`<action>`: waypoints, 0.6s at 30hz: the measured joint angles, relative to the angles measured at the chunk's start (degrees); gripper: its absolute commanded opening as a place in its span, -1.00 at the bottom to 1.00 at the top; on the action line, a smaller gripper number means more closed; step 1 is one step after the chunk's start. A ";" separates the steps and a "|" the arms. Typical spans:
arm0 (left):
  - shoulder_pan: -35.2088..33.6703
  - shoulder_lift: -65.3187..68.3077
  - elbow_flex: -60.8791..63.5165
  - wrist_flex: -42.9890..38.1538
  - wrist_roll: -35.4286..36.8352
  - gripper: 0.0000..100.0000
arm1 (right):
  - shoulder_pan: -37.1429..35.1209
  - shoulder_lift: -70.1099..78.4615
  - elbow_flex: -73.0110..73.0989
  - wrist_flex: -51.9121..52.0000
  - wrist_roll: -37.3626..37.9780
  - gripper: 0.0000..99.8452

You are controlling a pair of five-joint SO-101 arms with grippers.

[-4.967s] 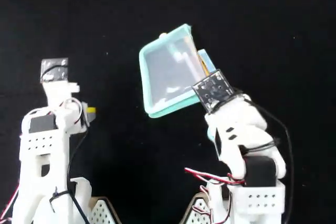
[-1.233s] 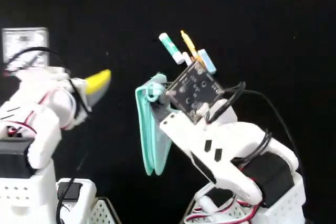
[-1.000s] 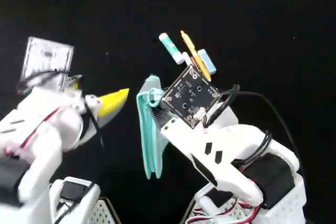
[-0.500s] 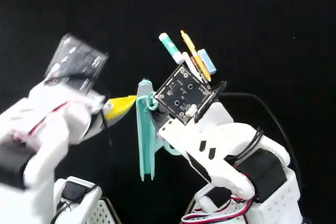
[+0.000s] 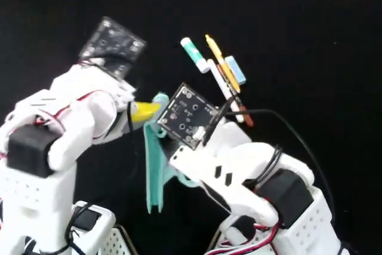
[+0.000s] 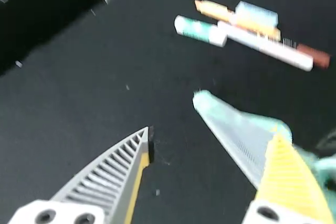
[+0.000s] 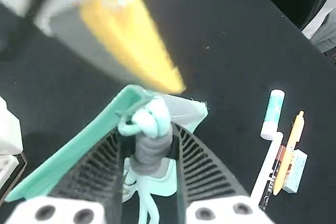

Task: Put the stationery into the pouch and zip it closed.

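Observation:
My right gripper holds the mint-green pouch off the table by its top, so the pouch hangs edge-on. In the right wrist view this gripper is shut on the pouch's knotted zipper cord. My left gripper is right beside the pouch top; its own view shows it open, with the pouch edge between the grey and yellow fingers. On the table beyond lie a green-and-white marker, an orange pen, a blue eraser and a white pen.
The black table stretches around the stationery, with open room at the far left and far right. Both arm bases stand at the near edge. A cable loops off the right arm.
My left arm has swung right, up to the pouch top. The right arm has drawn the hanging pouch a little left and nearer, uncovering the white pen.

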 measured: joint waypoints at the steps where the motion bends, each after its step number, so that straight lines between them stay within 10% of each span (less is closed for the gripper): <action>1: -1.41 0.09 1.23 0.53 -1.23 -0.31 | 0.00 0.00 0.18 0.00 0.00 -0.97; 18: -8.53 0.09 1.93 4.75 -5.27 -0.31 | -0.53 -0.18 5.45 0.00 0.00 -0.97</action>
